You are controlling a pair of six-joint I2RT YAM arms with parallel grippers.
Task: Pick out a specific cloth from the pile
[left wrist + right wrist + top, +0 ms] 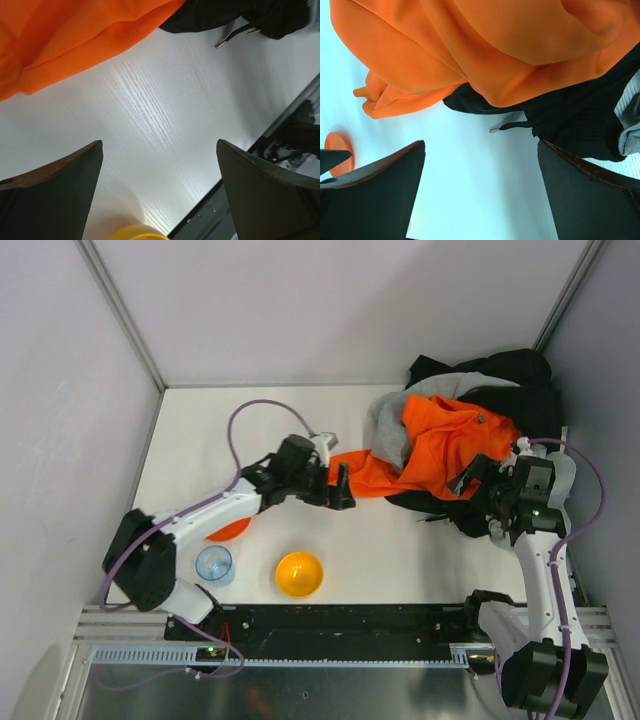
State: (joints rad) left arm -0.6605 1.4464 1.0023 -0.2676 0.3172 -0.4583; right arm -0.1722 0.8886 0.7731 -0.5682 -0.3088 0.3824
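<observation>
The left gripper (159, 145) has its fingers wide apart and holds nothing, near the orange garment (445, 445). The right gripper (481, 145) is wide and empty too, beside the pile (520, 375). The cloth is hard to find: black bits peek from under the orange.

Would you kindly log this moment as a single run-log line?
left gripper: open, empty, by orange garment | right gripper: open, empty, at pile | nothing grasped

Pretty bright, even light in the top view, with only soft shadows. The left wrist view catches glare on the table (145, 110), and the right wrist view looks bluish.
</observation>
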